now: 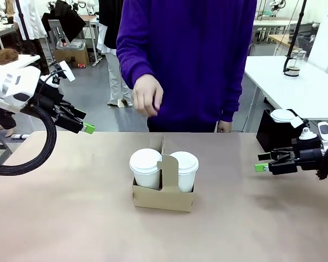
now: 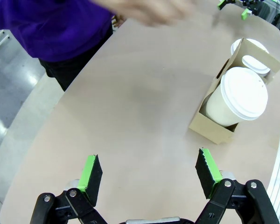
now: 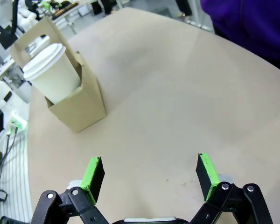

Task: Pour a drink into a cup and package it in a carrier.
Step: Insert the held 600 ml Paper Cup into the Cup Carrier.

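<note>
The brown cardboard carrier (image 1: 163, 197) stands mid-table with two white lidded cups in its slots, one left (image 1: 145, 169) and one right (image 1: 184, 170) of the handle tab. Any drink is hidden under the lids. My left gripper (image 1: 87, 129) hovers open above the table's far left. At the right edge my right gripper (image 1: 261, 164) is open too, pointing toward the carrier. In the left wrist view the open gripper (image 2: 149, 172) holds nothing; the carrier (image 2: 214, 126) and a cup (image 2: 238, 95) lie ahead. In the right wrist view the open gripper (image 3: 150, 175) faces the carrier (image 3: 79, 109) and cup (image 3: 53, 70).
A person in a purple sweater stands at the far edge with one hand (image 1: 147, 97) raised above the table. A black box (image 1: 273, 131) with a white lid (image 1: 283, 115) on top sits at the far right. A glass carafe (image 1: 293, 63) stands on the white table behind.
</note>
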Motion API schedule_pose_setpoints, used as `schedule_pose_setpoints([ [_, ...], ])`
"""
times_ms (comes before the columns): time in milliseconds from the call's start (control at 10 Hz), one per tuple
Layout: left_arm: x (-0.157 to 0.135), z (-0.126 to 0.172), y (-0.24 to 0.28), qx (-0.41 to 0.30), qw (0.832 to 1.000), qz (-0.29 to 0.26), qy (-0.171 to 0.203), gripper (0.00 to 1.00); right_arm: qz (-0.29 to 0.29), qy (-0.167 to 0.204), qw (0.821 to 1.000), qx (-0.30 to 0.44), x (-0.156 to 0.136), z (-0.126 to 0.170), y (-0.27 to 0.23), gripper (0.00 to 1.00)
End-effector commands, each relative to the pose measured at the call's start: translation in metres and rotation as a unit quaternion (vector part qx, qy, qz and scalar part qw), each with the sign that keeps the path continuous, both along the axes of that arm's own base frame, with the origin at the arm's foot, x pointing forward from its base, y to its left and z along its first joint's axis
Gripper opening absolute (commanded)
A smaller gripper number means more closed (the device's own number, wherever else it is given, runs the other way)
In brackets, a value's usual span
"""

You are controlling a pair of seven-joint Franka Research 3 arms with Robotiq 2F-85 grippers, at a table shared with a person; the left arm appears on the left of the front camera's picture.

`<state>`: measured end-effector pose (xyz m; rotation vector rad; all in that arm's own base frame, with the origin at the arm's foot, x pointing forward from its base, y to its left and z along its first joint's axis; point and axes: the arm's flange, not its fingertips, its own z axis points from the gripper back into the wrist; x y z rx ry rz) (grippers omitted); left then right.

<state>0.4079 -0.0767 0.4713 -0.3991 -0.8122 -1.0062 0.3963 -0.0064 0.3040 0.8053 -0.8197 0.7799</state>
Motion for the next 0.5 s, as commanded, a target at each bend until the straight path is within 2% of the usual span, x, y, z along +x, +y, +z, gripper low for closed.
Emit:
schedule_pose_setpoints([
  [0,0.0010,0.0005,-0.0003,-0.004,1.000,0.002,0.004,1.00,0.005,-0.014,1.000,0.003,-0.0003,-0.0001,-0.0034,1.00],
  [400,0.0010,0.0005,-0.0003,-0.004,1.000,0.002,0.004,1.00,0.005,-0.014,1.000,0.003,-0.0003,-0.0001,-0.0034,1.00],
])
